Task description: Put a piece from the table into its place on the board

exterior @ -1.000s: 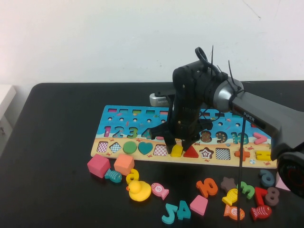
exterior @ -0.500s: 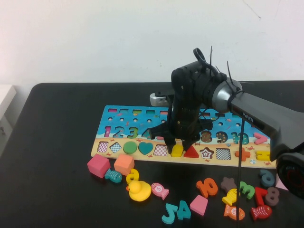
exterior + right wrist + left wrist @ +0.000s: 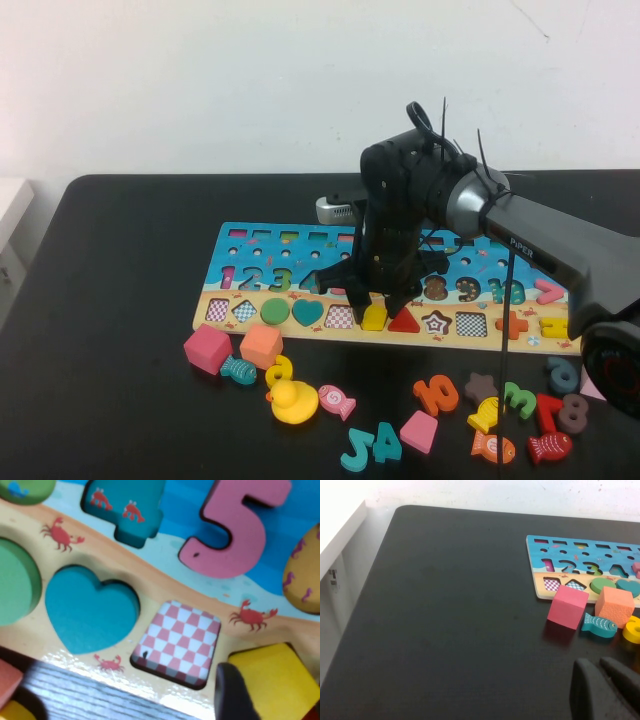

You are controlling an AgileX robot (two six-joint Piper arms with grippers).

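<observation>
Straddling the yellow pentagon piece (image 3: 374, 317) with fingers apart, the right gripper (image 3: 373, 300) hangs over the board (image 3: 250, 243); the piece sits in its slot between a checkered recess (image 3: 339, 316) and a red triangle (image 3: 403, 321). Left gripper (image 3: 605, 687) is parked over the table (image 3: 445, 610), fingers together.

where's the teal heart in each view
high view: teal heart in the board's sandy band, left of the right gripper.
left wrist view: at the frame's right edge, beyond the orange cube.
right wrist view: left of centre.
shared landmark: green circle beside it.
</observation>
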